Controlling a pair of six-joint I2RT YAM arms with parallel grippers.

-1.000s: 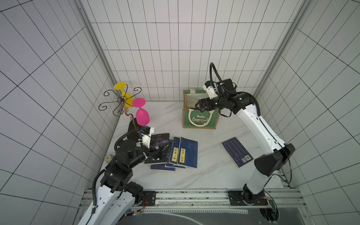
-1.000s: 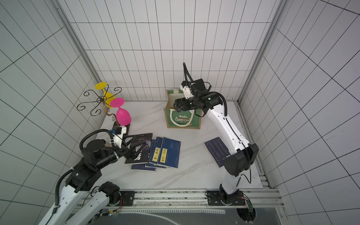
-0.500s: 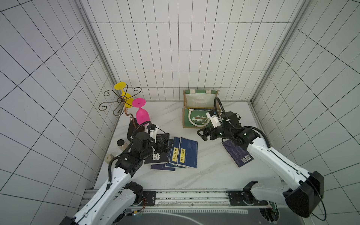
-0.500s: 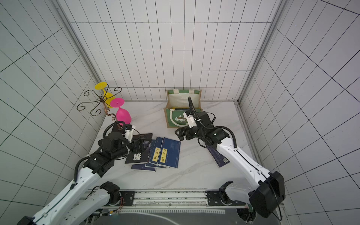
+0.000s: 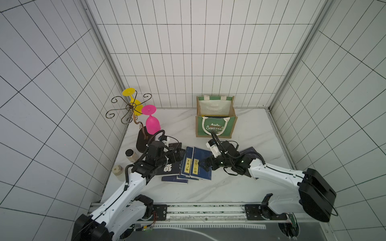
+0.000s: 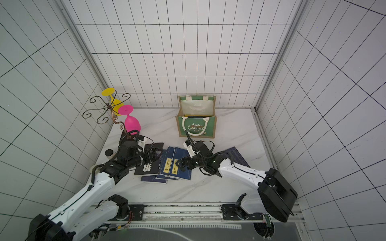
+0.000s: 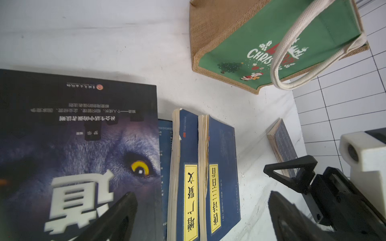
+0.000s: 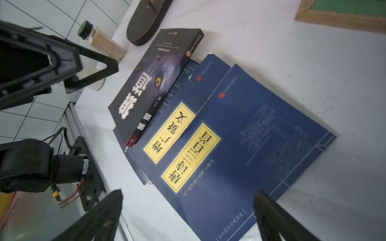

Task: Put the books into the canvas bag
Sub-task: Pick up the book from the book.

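Observation:
The canvas bag [image 5: 216, 127] [image 6: 196, 128] stands upright at the back with its mouth open, and thin dark and yellow edges show inside. Several books lie fanned in front of it: a black book [image 5: 170, 168] [image 7: 79, 146] and navy books [image 5: 201, 164] [image 8: 250, 146] with yellow labels. One navy book [image 6: 236, 154] lies apart, partly under my right arm. My left gripper [image 5: 179, 155] [image 7: 202, 219] hangs open over the black book's edge. Open too, my right gripper [image 5: 203, 167] [image 8: 188, 219] hovers over the topmost navy book and faces the left one.
A wire stand [image 5: 130, 107] with a pink cup [image 5: 152, 123] and a yellow cup rises at the back left on a dark oval base [image 5: 143, 141]. A spice jar [image 5: 130, 155] and a pale jar [image 5: 118, 171] stand by the left wall.
My right arm has swung down from the bag's mouth to the book pile. My left arm has come down over the black book. Both grippers stay open.

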